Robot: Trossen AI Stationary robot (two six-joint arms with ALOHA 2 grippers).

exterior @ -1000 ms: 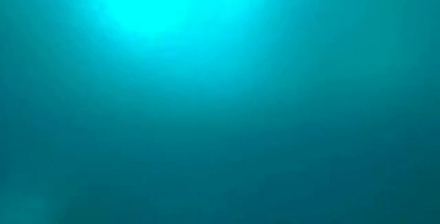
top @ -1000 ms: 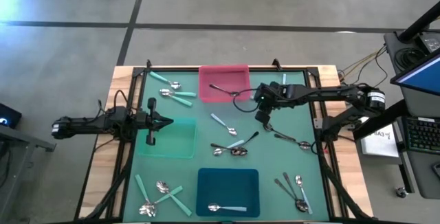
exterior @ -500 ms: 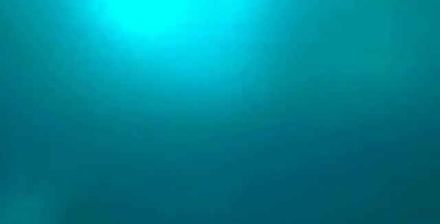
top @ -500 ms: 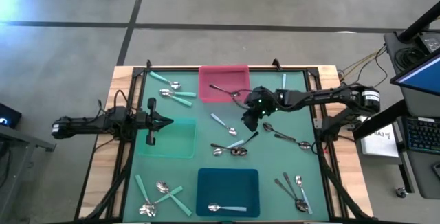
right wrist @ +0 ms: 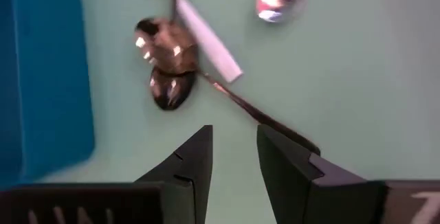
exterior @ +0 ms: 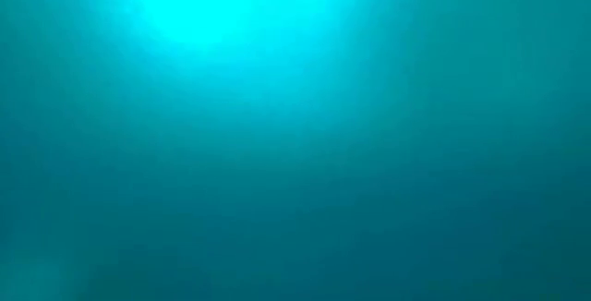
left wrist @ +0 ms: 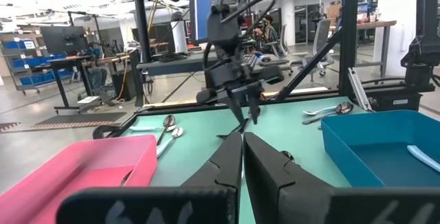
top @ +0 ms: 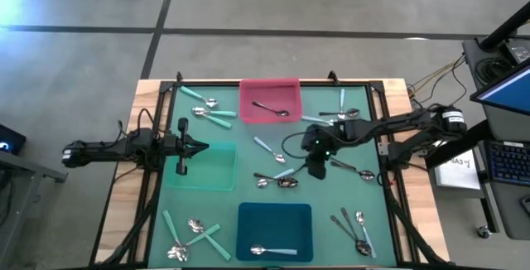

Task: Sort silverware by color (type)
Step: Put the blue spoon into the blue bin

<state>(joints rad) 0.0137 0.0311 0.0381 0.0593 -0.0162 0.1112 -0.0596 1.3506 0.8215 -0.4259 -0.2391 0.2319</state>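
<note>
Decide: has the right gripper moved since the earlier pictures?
Yes. In the high view the right gripper has moved away from the pink tray, toward the blue tray.

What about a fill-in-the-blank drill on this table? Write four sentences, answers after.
The pink tray holds ___ spoon.
The spoon in the blue tray has a pale ___ handle.
The left gripper, jaws ___, waits over the green tray.
The open right gripper hovers over a ___-handled spoon.
Answers: one, blue, shut, dark.

We see spoons at center; bare mat at 3 o'clock leaves passage.
</note>
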